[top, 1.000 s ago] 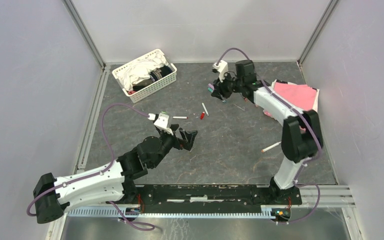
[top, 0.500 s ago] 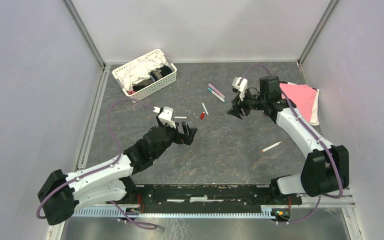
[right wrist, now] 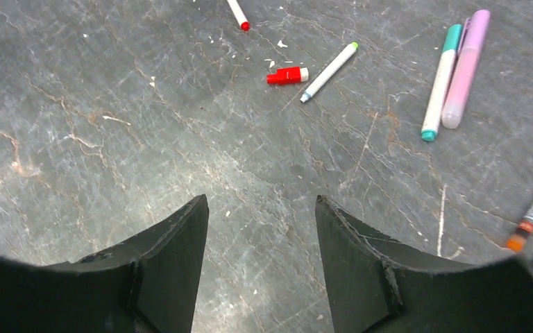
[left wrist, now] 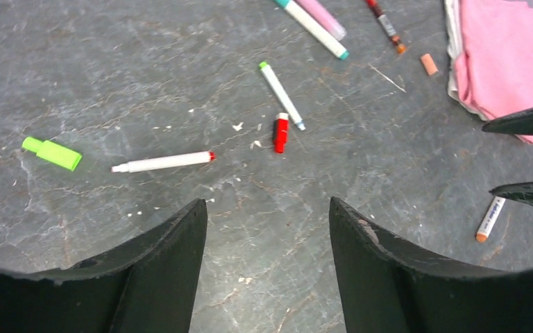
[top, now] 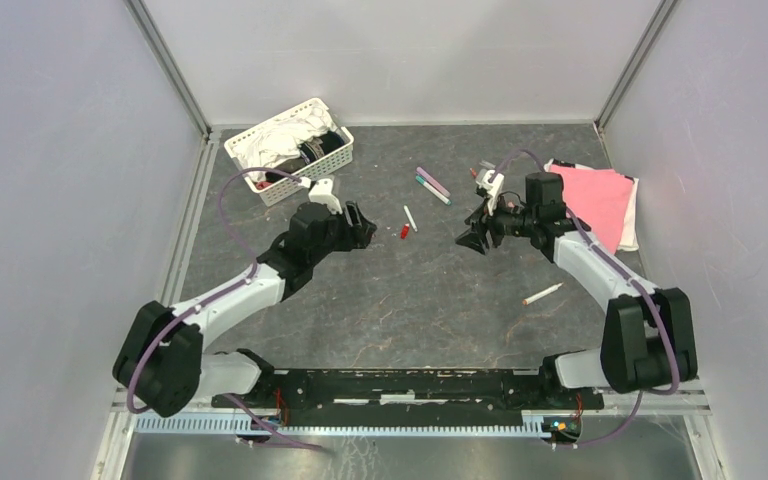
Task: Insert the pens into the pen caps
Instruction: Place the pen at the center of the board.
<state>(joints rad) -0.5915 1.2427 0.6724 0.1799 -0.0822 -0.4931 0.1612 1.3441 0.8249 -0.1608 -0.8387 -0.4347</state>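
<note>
left tool [left wrist: 265, 202] and right tool [right wrist: 260, 201] are hanging open, empty; left nearer red pen [left wrist: 159, 162], lying crosswise left of red cap [left wrist: 280, 132].

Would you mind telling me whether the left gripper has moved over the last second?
Yes. The left gripper has moved farther out and slightly leftward, ending closer to the white basket.

Soft, even overhead light leaves only faint shadows on the table [top: 440, 300]; the pens [left wrist: 161, 162] look sharp in both wrist views.
</note>
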